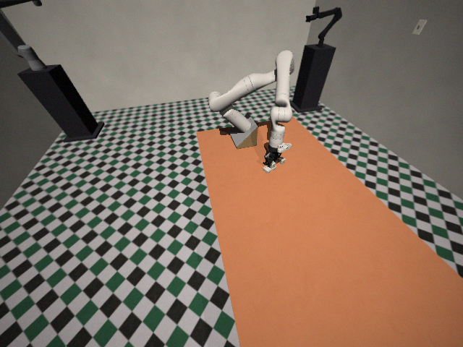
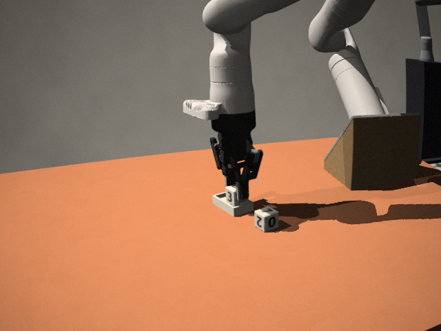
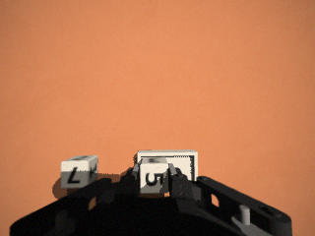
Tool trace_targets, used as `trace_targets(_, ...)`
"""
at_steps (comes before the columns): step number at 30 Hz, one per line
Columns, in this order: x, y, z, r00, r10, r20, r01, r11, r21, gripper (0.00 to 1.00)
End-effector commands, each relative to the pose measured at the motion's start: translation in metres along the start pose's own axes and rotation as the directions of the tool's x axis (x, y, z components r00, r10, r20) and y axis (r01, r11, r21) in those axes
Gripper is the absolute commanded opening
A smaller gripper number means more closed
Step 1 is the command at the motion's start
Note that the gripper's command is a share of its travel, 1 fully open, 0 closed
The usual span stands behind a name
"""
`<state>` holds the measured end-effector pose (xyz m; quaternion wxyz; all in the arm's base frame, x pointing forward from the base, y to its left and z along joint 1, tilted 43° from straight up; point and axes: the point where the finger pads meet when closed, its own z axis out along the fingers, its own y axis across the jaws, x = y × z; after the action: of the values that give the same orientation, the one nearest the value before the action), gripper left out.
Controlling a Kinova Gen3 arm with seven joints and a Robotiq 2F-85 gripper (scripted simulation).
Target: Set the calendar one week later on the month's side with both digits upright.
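While gripped, cube (image 2: 230, 195) in tray (image 2: 233, 207).

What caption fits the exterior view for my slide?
Gripper holds a number cube in the white tray; second cube sits outside.

Orange table (image 2: 142, 270): tray (image 2: 233, 208), loose cube (image 2: 266, 219), apparently apart.

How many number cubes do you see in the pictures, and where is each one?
2. One cube is gripped by the gripper in the tray, at its end nearer the second cube. The other cube lies on the orange table beside the tray. No others show.
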<state>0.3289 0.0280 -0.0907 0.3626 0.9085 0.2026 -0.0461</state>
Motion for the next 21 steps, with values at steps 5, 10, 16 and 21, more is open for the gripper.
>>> trace_targets(5,0.0002,0.0002,0.0021,1.000,0.000,-0.001,0.000,1.000,0.000,0.26)
trace_targets(10,0.0002,0.0002,0.0034,1.000,0.000,-0.001,0.000,1.000,0.000,0.26)
trace_targets(16,0.0002,0.0002,0.0039,1.000,0.000,-0.001,0.000,1.000,0.000,0.26)
trace_targets(21,0.0002,0.0002,0.0039,1.000,0.000,-0.001,0.000,1.000,0.000,0.26)
